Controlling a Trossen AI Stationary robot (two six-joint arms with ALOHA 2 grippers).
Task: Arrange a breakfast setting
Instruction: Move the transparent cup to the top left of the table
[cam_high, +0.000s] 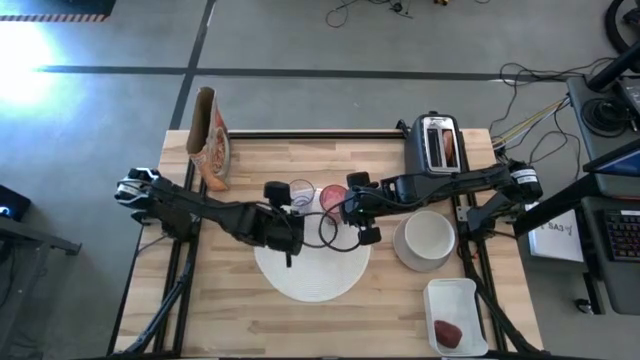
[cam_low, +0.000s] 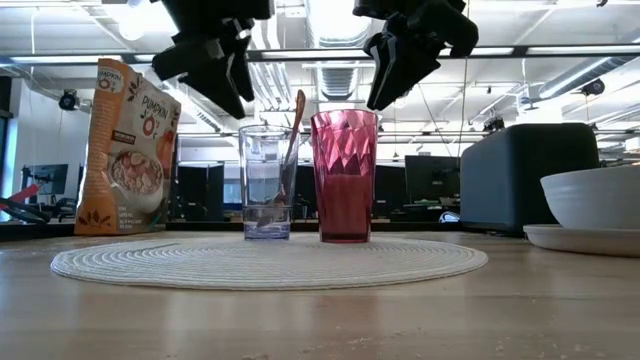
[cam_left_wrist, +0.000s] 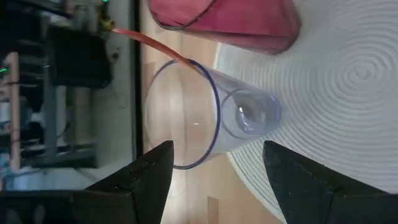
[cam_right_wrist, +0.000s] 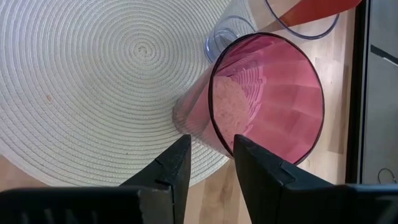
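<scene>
Hovering above the far edge of the round mat (cam_high: 310, 268), both grippers hang over the two glasses. The arms hide much of the mat from above, and the low view cuts both grippers off at the top. The right gripper (cam_low: 385, 78) sits just above the pink tumbler (cam_low: 344, 176), fingers (cam_right_wrist: 171, 168) narrowly apart with the near rim below the gap, gripping nothing. The left gripper (cam_low: 228, 88) hangs partly open over the clear glass (cam_low: 266, 181), which stands just left of the tumbler and holds a thin stick. The high view shows the bowl (cam_high: 427, 238) on the right, the toaster (cam_high: 440, 146) far right with something browned in a slot, and the dark-red fruit (cam_high: 447, 331) in the tray (cam_high: 457, 296) near right.
</scene>
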